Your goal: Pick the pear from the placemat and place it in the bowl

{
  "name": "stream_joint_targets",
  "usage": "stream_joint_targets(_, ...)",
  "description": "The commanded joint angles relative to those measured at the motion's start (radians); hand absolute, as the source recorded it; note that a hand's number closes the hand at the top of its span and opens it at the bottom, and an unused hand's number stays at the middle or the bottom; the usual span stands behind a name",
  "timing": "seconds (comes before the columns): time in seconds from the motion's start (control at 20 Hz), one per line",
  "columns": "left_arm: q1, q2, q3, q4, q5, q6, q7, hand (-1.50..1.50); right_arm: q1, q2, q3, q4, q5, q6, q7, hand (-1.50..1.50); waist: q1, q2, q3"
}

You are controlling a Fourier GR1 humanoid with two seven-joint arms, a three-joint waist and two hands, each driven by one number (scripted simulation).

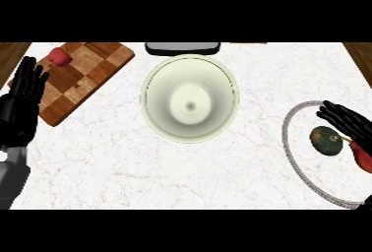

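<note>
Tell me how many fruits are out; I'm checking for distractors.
2 clearly: a red fruit on the cutting board, a green one on the placemat. Something red under the right hand is unclear.

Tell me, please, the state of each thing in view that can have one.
Bowl: upright, empty, mid-counter.
Pear: lying on the placemat, not held.
Placemat: flat at the counter's right, partly out of view.
Right hand: open, fingers straight, above the pear.
Left hand: open, resting at the left edge.
Red fruit: on the cutting board.
</note>
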Motion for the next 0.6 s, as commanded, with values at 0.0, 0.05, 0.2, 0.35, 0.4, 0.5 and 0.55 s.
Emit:
stream_joint_targets(0.0, 0.05, 0.001, 0.035, -0.052, 0.021, -0.008, -0.004, 0.0, 0.089, -0.145, -0.126, 0.008, 0.054, 0.149, -0.185, -1.5, 0.0, 0.003, -0.001)
stream_joint_targets(0.05, -0.028, -0.014, 0.028, -0.027, 0.006, 0.012, 0.041, 0.0, 0.112, -0.13, -0.13, -0.014, 0.093, 0.139, -0.203, -1.5, -0.007, 0.005, -0.001)
stream_joint_targets(0.2, 0.02, 0.004, 0.051, -0.038, 0.024, -0.014, 0.025, 0.0, 0.055, -0.274, -0.204, -0.061, 0.086, 0.148, -0.124, -1.5, -0.003, 0.004, -0.003)
stream_joint_targets(0.35, -0.013, 0.002, 0.052, -0.015, 0.023, -0.038, 0.018, 0.0, 0.033, -0.39, -0.304, 0.056, 0.136, 0.193, -0.184, -1.5, -0.003, 0.008, -0.001)
stream_joint_targets(0.4, 0.006, -0.033, 0.028, -0.04, -0.004, 0.001, 0.011, 0.0, 0.001, -0.406, -0.287, 0.042, 0.142, 0.183, -0.118, -1.5, 0.01, 0.008, -0.002)
stream_joint_targets(0.5, 0.03, -0.032, 0.027, -0.059, 0.009, -0.015, 0.026, 0.0, 0.014, -0.485, -0.308, 0.102, 0.189, 0.241, -0.157, -1.5, 0.013, 0.009, -0.001)
stream_joint_targets(0.55, 0.0, -0.022, 0.031, -0.043, 0.015, -0.038, 0.028, 0.0, -0.017, -0.519, -0.29, 0.057, 0.199, 0.235, -0.103, -1.5, 0.014, 0.01, -0.002)
